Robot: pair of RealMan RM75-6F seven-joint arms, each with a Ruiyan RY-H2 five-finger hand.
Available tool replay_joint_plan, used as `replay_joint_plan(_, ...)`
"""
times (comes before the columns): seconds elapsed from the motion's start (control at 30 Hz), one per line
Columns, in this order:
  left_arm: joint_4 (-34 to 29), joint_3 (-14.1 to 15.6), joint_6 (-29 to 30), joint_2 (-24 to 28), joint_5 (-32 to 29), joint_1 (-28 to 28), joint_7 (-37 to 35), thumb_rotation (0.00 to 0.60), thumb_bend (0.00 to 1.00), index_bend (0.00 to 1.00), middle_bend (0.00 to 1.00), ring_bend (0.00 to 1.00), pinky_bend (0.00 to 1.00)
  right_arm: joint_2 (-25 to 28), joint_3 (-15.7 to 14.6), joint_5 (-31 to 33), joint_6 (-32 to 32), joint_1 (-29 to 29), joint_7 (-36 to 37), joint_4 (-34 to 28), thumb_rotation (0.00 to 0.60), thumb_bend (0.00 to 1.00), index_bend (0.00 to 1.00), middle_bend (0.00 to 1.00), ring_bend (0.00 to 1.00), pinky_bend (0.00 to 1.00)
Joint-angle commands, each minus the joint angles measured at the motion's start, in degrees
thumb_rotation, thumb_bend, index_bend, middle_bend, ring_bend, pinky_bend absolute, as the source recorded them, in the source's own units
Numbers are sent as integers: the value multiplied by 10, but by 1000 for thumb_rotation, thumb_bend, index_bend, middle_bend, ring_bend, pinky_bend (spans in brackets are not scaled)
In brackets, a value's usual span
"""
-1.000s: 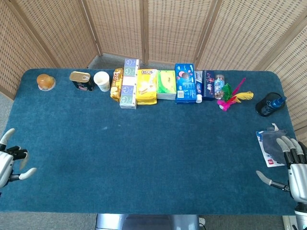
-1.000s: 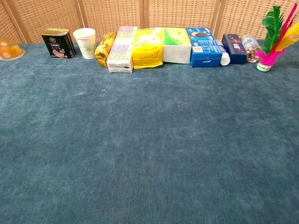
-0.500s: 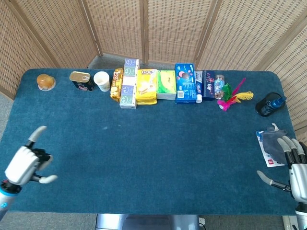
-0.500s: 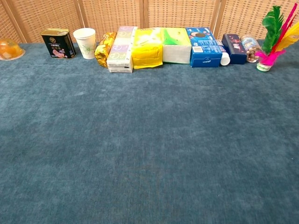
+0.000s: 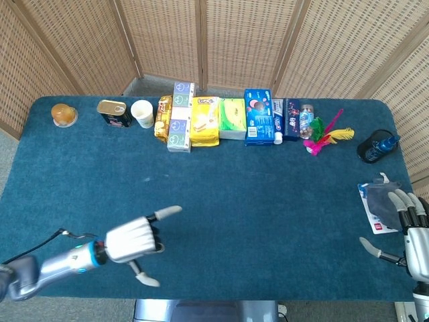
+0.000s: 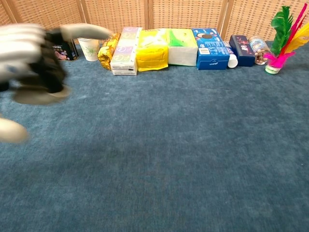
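My left hand [image 5: 134, 240] hovers over the blue cloth table [image 5: 255, 201] at the front left, one finger stretched out, thumb apart, holding nothing. In the chest view the left hand [image 6: 31, 58] is a blur at the upper left, partly covering the dark tin can [image 6: 66, 50]. My right hand [image 5: 413, 236] sits at the front right edge with fingers spread and empty, just beside a white packet with a dark mask [image 5: 377, 203].
Along the far edge stand an orange jelly cup [image 5: 64, 115], the tin can [image 5: 114, 112], a paper cup [image 5: 142, 113], a golden packet [image 5: 163, 119], several boxes such as a yellow one [image 5: 205, 121] and a blue one [image 5: 257, 117], a feather shuttlecock [image 5: 322, 134] and a dark bottle [image 5: 377, 146].
My left hand has swept from the table's left edge rightward and inward over the cloth and now shows in the chest view. The right hand has hardly moved.
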Motion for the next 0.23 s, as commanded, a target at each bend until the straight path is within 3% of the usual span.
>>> replay_joint_plan(0.03,-57,-15,-85,-23,15,-67,48,0,0,1000,1000,946,0,1,0,1,0,0,4,1,250,0,27,0,0,0)
replay_joint_plan(0.23,-85,-19,-145,-54,0,-107,80,0,0,1000,1000,946,0,6,4,9,0,-1,19,3,248,0,27,0,0,0)
